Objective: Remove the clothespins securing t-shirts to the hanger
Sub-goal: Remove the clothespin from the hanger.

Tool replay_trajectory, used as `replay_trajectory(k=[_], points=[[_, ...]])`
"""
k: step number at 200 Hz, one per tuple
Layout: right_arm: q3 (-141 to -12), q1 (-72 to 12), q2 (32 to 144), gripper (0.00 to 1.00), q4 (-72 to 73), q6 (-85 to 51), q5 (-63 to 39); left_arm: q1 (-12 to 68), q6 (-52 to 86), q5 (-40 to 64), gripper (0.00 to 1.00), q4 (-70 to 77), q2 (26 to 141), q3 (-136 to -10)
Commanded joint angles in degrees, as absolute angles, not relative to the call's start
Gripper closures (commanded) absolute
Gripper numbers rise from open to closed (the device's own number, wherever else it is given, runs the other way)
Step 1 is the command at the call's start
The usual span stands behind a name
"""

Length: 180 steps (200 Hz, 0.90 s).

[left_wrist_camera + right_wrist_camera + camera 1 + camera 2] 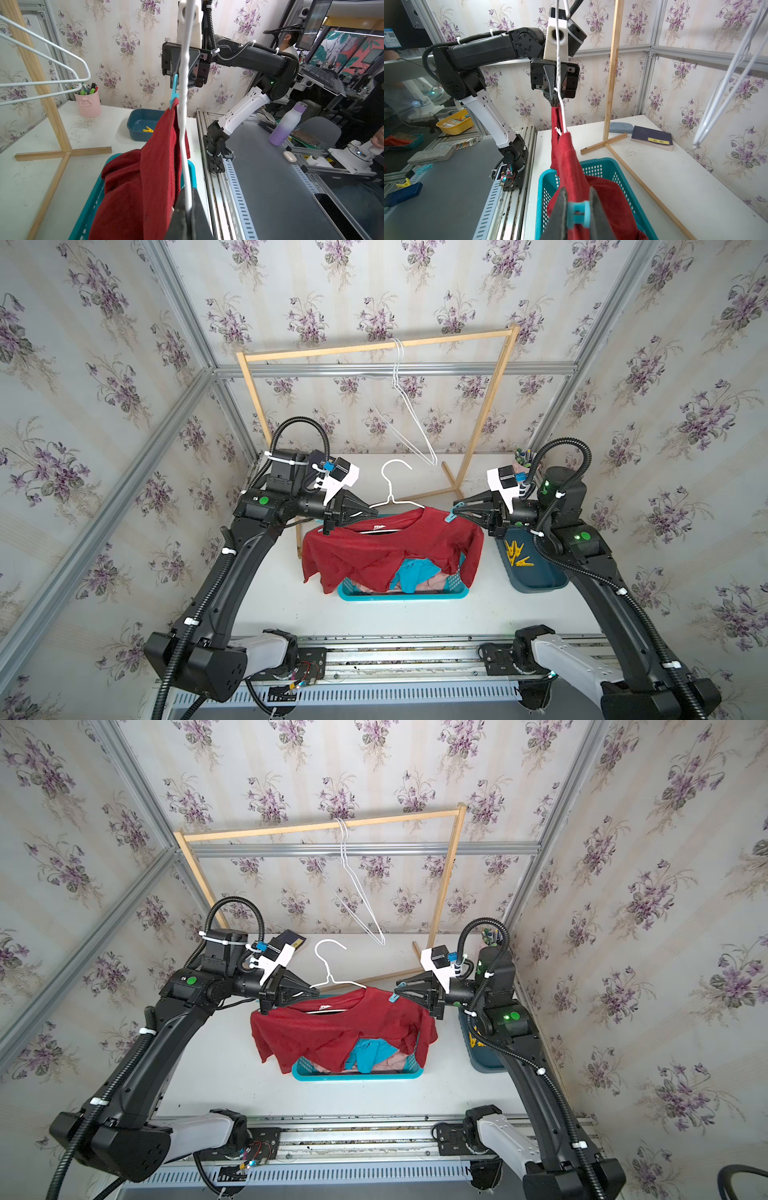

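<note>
A dark red t-shirt hangs on a white wire hanger above a turquoise basket. My left gripper is shut on the hanger's wire at the shirt's left shoulder; in the left wrist view the wire runs into the closed jaws. My right gripper is shut on a light blue clothespin that is clipped at the shirt's right shoulder. In the right wrist view this clothespin sits squeezed between the two fingers. Several yellow clothespins lie in a dark blue bin.
A turquoise t-shirt and a pale pink one lie in the basket under the red one. Bare white hangers hang on the wooden rack behind. A pink pen cup and a book sit at the back.
</note>
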<state>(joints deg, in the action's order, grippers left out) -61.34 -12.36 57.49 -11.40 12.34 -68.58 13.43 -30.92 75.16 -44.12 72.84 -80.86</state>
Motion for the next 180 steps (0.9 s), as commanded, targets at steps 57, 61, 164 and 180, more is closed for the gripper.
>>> replay_trajectory(k=[57, 61, 164, 180], points=[[-60.8, -12.4, 56.0, 1.0, -8.7, 12.3, -68.6, 13.4, -32.0, 74.7, 1.0, -43.8, 73.1, -81.7], [-60.9, -12.4, 56.1, 1.0, -8.5, 12.1, -68.5, 13.4, -32.1, 74.7, 1.0, -43.9, 73.0, -81.7], [-69.9, -12.4, 58.5, 1.0, -19.4, 17.1, -61.2, 13.3, -34.2, 71.3, 1.0, -44.9, 72.5, -80.4], [-69.7, -12.5, 57.6, 1.0, -19.8, 16.8, -55.6, 13.3, -34.7, 68.1, 1.0, -45.1, 72.2, -80.3]])
